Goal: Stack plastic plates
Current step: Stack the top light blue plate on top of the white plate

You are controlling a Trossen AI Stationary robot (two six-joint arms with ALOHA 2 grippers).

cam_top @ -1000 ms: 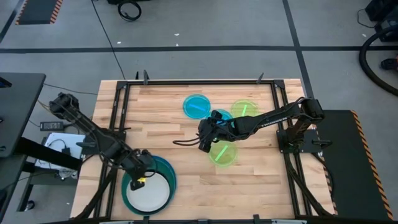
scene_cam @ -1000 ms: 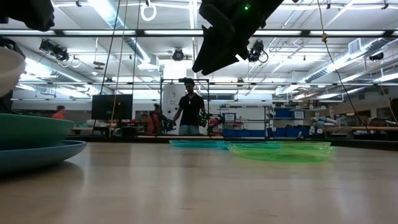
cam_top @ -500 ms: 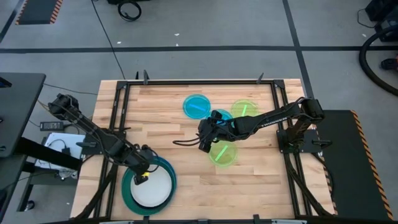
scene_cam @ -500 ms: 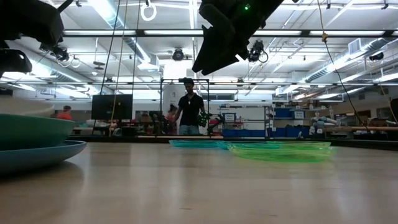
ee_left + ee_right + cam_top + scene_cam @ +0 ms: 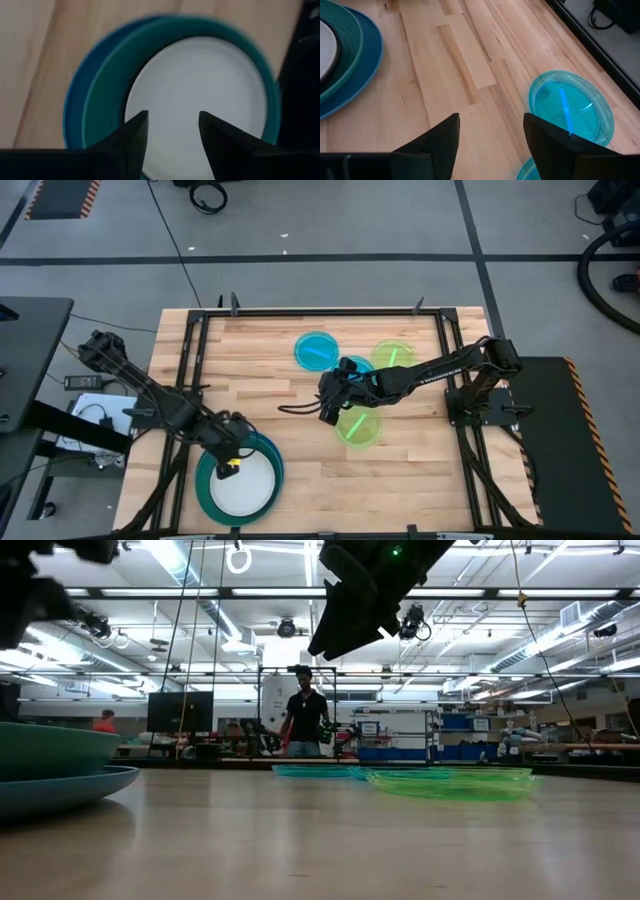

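From where I stand, the stack is growing at the near left corner of the bench (image 5: 260, 370): the white plate (image 5: 240, 485) sits inside the teal plate (image 5: 205, 492), which rests on the blue plate (image 5: 277, 463) whose rim peeks out on one side. The left hand (image 5: 232, 460) hangs just over the far rim of that stack, its fingers spread and empty, the white plate lying free beneath them.

The right hand (image 5: 330, 408) hovers near the middle of the bench, fingers wide apart and holding nothing. Beside it lie the small translucent plates: a cyan plate (image 5: 316, 349) toward the far edge, a second cyan one (image 5: 357, 366) partly under the arm, a lime green plate (image 5: 393, 355) toward the right edge, and another lime green plate (image 5: 358, 427) nearer the front.

These little plates look thin, light and stiff, with a slick plastic surface, so I'd judge they slide rather than lift if nudged. The raised rim seems the only real purchase: one finger over the lip, one under it.
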